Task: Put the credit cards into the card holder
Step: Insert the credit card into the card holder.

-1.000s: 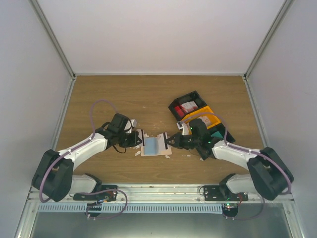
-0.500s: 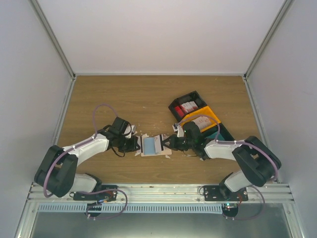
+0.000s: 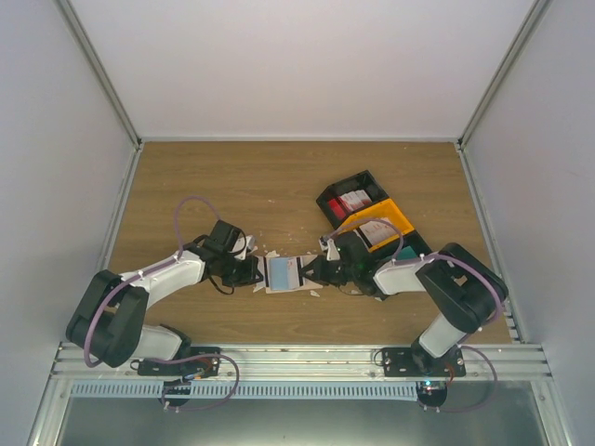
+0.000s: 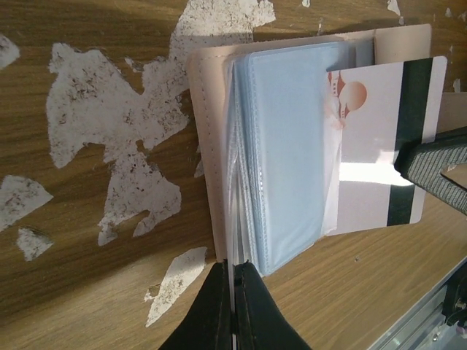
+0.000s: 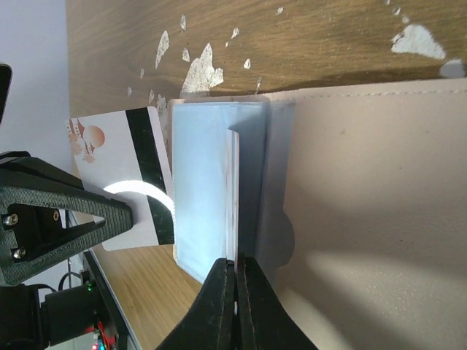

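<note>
Wide open beige card holder (image 4: 208,146), bluish sleeves (image 4: 288,146), striped white card (image 4: 372,146).

— Is any lettering showing on the white card (image 4: 379,146)?

— Nothing is reading as letters or digits. In the left wrist view an orange-pink emblem (image 4: 349,95) is sitting near the card's upper left corner. It is a round disc with small shapes beside it, partly veiled by the clear sleeve of the card holder (image 4: 208,146).

— And from the right wrist?

— The same emblem is showing at the left of the frame, again wordless. A black stripe (image 5: 149,175) is running unmarked across the card beside it.

— And the overhead view?

— The red and white cards (image 3: 354,200) in the black bin (image 3: 322,198) are appearing too small to read.
</note>
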Motion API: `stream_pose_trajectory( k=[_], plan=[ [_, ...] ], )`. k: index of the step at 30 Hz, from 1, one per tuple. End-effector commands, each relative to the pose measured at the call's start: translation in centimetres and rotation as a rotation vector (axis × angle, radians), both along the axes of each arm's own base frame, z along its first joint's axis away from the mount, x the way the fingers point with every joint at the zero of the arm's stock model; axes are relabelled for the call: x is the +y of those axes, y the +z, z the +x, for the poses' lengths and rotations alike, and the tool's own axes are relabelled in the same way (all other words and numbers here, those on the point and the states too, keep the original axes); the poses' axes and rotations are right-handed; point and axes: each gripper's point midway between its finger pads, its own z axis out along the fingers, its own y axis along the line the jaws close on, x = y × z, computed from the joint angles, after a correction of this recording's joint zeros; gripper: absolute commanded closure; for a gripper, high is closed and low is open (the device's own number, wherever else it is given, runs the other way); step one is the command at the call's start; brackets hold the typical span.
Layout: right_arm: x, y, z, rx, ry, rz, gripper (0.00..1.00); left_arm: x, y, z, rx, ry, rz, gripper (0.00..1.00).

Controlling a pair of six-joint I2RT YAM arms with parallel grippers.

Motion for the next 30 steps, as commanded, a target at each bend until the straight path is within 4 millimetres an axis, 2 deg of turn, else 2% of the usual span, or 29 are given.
stream_pose_trajectory(
  k=[1,9,22,30],
  plan=[
    [1.1,-0.3,0.0,0.005,0.004,0.017,1.00,0.1,-1.0,-0.7,0.018,-0.018,0.002,1.00],
    [1.0,-1.5,0.1,0.037,-0.025,0.000,1.00,0.0,-1.1,-0.9,0.023,-0.021,-0.009,1.00],
    [2.3,-2.2,-0.6,0.066,0.024,0.024,0.99,-0.2,-1.0,-1.0,0.025,-0.026,-0.024,1.00],
    [2.6,-2.6,-1.0,0.083,0.031,0.008,0.93,-0.3,-0.9,-1.2,0.030,-0.028,-0.032,1.00]
  ],
)
